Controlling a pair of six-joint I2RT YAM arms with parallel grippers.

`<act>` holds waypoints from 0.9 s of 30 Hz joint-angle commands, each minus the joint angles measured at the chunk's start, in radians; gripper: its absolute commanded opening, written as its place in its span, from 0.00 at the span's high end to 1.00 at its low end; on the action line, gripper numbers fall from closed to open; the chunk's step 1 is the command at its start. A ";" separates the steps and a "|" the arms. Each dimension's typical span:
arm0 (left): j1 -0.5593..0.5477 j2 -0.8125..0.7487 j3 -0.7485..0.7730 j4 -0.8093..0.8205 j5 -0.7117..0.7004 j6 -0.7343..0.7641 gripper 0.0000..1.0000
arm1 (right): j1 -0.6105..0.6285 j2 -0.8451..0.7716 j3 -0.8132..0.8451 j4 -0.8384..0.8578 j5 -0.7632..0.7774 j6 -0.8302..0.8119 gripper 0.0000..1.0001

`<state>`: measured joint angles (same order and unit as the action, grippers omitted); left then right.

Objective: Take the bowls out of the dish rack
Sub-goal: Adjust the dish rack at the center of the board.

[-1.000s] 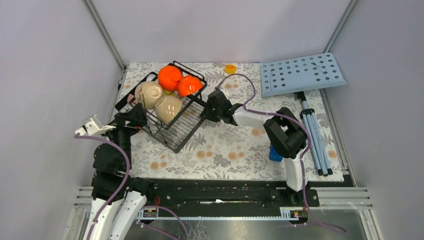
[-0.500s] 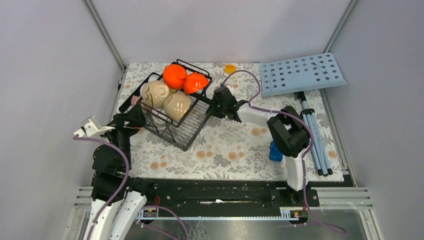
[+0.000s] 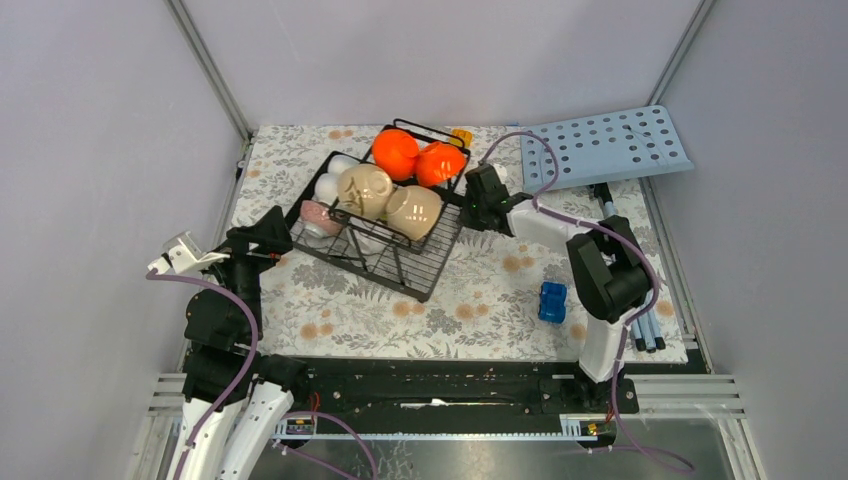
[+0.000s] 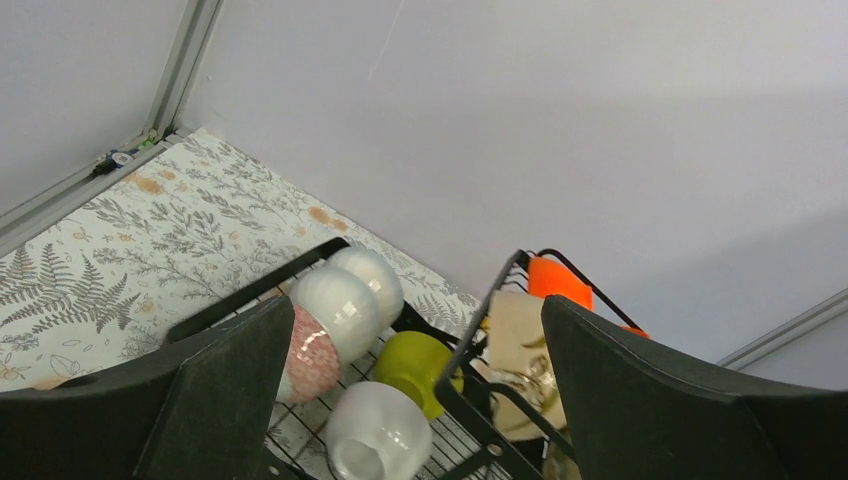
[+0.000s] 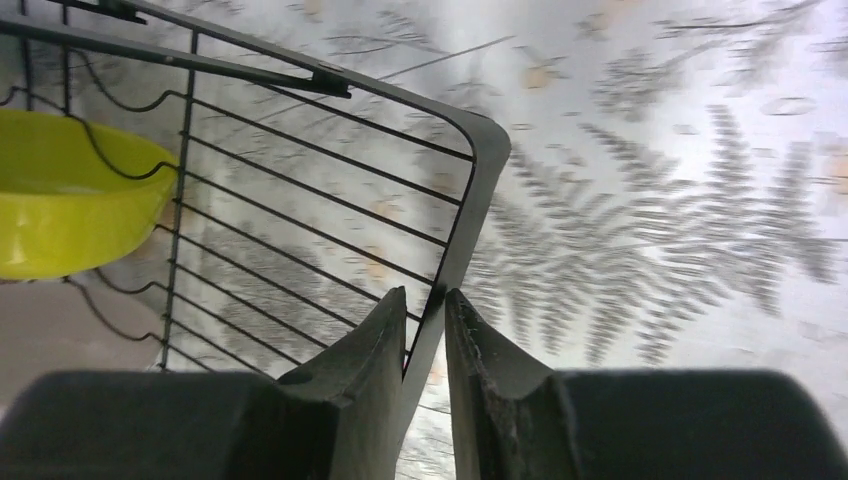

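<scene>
The black wire dish rack [image 3: 412, 272] sits mid-table with its raised basket toward the back. Two orange bowls [image 3: 396, 153] and two cream bowls [image 3: 364, 190] lie in the basket. White bowls [image 3: 328, 186] and a pink-speckled one [image 3: 320, 216] rest on the tined base. My right gripper [image 3: 468, 205] is shut on the rack's right rim [image 5: 470, 215], the black bar pinched between its fingers [image 5: 428, 298]. A yellow-green bowl [image 5: 70, 195] shows through the wires. My left gripper [image 4: 418, 302] stands open, empty, just left of the rack, facing the white [image 4: 345, 305], pink-speckled [image 4: 308, 352] and yellow-green [image 4: 420, 368] bowls.
A light-blue perforated board [image 3: 603, 147] on a tripod [image 3: 630, 270] stands at the back right. A small blue object [image 3: 552, 300] lies near the right arm's base. A small yellow-orange item [image 3: 461, 137] sits behind the rack. Enclosure walls ring the floral mat.
The right gripper has dragged the dish rack with its bowls to the right and toward the back. The left arm has stayed still, so the rack now sits further from it.
</scene>
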<state>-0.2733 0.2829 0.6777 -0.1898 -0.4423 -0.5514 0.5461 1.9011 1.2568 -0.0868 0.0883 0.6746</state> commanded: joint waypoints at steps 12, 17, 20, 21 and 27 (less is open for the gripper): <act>0.005 0.026 -0.003 0.042 0.076 -0.006 0.01 | -0.175 -0.155 -0.185 -0.223 0.214 -0.257 1.00; 0.005 0.070 0.002 0.048 0.136 0.000 0.01 | -0.231 -0.163 -0.223 -0.181 0.183 -0.243 1.00; 0.005 0.084 0.002 0.050 0.152 0.002 0.01 | -0.250 -0.177 -0.233 -0.164 0.150 -0.236 0.96; 0.005 0.086 0.002 0.050 0.150 0.004 0.01 | -0.250 -0.184 -0.234 -0.163 0.142 -0.232 0.93; 0.005 0.088 -0.001 0.052 0.148 0.004 0.01 | -0.250 -0.281 -0.268 -0.164 0.103 -0.196 0.59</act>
<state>-0.2733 0.3679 0.6777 -0.1856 -0.3172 -0.5556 0.3168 1.6882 1.0340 -0.1238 0.1593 0.4984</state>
